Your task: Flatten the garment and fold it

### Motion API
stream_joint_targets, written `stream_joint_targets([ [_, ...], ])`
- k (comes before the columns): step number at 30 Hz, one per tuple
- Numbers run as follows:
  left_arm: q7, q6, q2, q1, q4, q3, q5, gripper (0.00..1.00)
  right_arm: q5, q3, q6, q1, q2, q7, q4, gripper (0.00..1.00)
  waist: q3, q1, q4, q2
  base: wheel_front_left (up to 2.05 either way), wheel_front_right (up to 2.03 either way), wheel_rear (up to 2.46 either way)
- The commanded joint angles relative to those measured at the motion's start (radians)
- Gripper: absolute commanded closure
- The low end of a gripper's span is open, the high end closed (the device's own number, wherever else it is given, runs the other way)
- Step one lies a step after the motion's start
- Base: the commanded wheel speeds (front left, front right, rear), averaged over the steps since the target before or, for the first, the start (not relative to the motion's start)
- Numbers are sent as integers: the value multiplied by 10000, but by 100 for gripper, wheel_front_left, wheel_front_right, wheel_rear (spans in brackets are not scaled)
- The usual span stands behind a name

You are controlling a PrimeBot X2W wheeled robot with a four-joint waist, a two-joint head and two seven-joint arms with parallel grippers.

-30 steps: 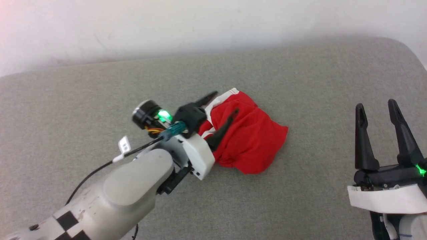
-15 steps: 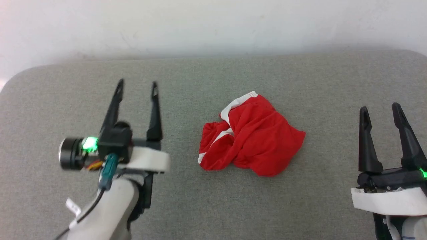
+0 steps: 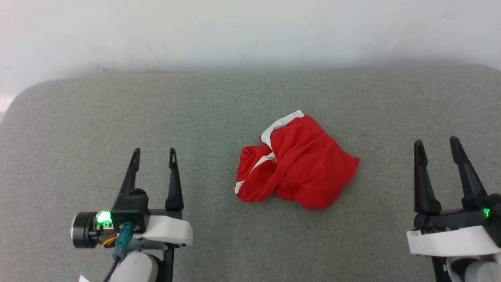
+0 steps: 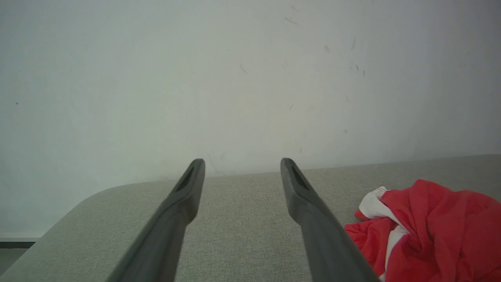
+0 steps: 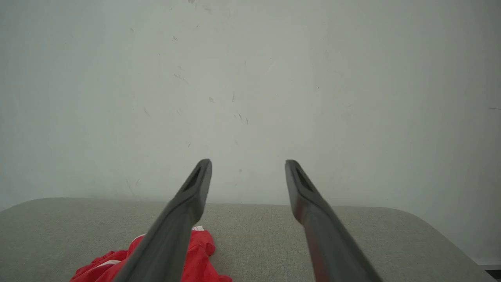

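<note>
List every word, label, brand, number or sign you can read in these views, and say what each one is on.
No readable text in any view.
Garment: plain red with white trim, no print or label showing.
Left tool and right tool: dark fingers, no legible markings.
White tag at the bottom edge of the head view: just a sliver, too small to read.

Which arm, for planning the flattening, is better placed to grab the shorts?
Left, probably: the shorts' white trim faces the open left tool; the right tool, also open, faces bunched cloth.
</note>
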Motion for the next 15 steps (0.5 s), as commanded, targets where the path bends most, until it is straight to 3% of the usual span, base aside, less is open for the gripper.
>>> stream_joint_targets([
  [1,-46,-226,-137,143,52,144,164,0,58,9,-19,161,30,-46,68,0,-45,0,22,-1,0,0,0],
  [7,-47,-1037,-645,340,221,662,556,0,91,93,-19,264,30,-46,278,0,-125,0,20,-1,0,0,0],
  [15,-47,-1661,-1148,454,396,1298,981,0,76,103,-19,243,30,-46,329,0,-192,0,-4,-1,0,0,0],
])
